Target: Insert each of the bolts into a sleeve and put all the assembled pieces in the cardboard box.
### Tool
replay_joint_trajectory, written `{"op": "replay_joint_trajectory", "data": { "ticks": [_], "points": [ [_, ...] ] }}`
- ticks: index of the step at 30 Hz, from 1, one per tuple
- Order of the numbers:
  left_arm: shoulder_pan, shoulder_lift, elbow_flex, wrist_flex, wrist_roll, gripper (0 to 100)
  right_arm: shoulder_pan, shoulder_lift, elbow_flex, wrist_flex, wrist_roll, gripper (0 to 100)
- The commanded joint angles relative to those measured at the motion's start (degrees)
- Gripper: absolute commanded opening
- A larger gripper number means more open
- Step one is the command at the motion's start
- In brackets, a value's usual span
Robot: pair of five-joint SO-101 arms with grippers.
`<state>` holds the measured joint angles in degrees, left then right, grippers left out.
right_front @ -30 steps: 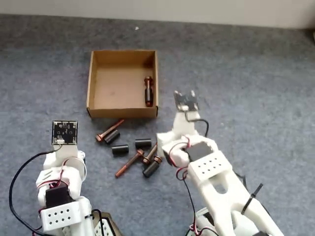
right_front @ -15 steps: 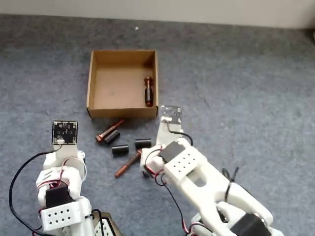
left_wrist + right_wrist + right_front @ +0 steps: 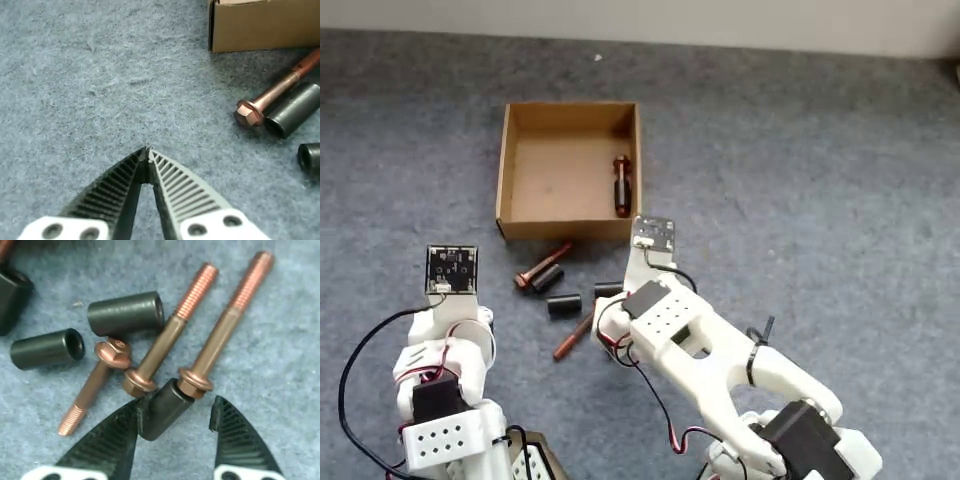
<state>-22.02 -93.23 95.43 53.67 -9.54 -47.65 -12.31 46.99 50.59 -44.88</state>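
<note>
The cardboard box [image 3: 570, 170] holds one bolt seated in a sleeve [image 3: 622, 186] against its right wall. In front of it lie loose copper bolts and black sleeves. My right gripper [image 3: 175, 415] is open and low over this pile. A short black sleeve [image 3: 162, 410] lies between its fingers, against one finger [image 3: 120, 432]. Two long bolts [image 3: 170, 340] [image 3: 227, 322] point away from that sleeve, and a third bolt [image 3: 92, 387] lies beside them. My left gripper [image 3: 146, 152] is shut and empty above the carpet, short of a bolt [image 3: 272, 95] and a sleeve [image 3: 292, 110].
Two more sleeves [image 3: 125, 314] [image 3: 45, 347] lie just beyond the bolt heads. In the high view the right arm [image 3: 665, 320] covers part of the pile. A bolt and sleeve [image 3: 545, 268] and another sleeve [image 3: 563, 304] lie left of it. Grey carpet stretches all around.
The right arm has swung left from beside the box's right corner and come down over the pile, now covering two bolts and a sleeve. The left arm has not moved.
</note>
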Motion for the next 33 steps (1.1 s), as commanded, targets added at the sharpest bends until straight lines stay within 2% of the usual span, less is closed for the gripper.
{"op": "replay_joint_trajectory", "data": {
  "ticks": [1,14,22,24,27,33],
  "points": [
    [-0.48,-0.48,-0.13,-1.05,-0.26,3,-0.57,0.40,-0.22,-0.84,-0.70,19.5],
    [-0.48,-0.48,-0.13,-1.05,-0.26,3,-1.98,0.57,-0.13,-0.92,-0.70,19.0],
    [-0.48,-0.48,-0.13,-1.05,-0.26,3,-1.80,9.54,-0.92,-0.92,-0.44,1.9],
    [-0.48,-0.48,-0.13,-0.97,-0.26,3,-1.71,9.98,-2.07,-0.57,-0.26,0.3],
    [-0.48,-0.48,-0.04,-0.97,-0.26,3,0.31,7.60,-2.86,2.15,1.14,0.5],
    [-0.48,-0.48,-0.04,-0.70,-0.88,3,5.85,-9.98,-2.42,8.31,11.08,0.5]
  ]
}}
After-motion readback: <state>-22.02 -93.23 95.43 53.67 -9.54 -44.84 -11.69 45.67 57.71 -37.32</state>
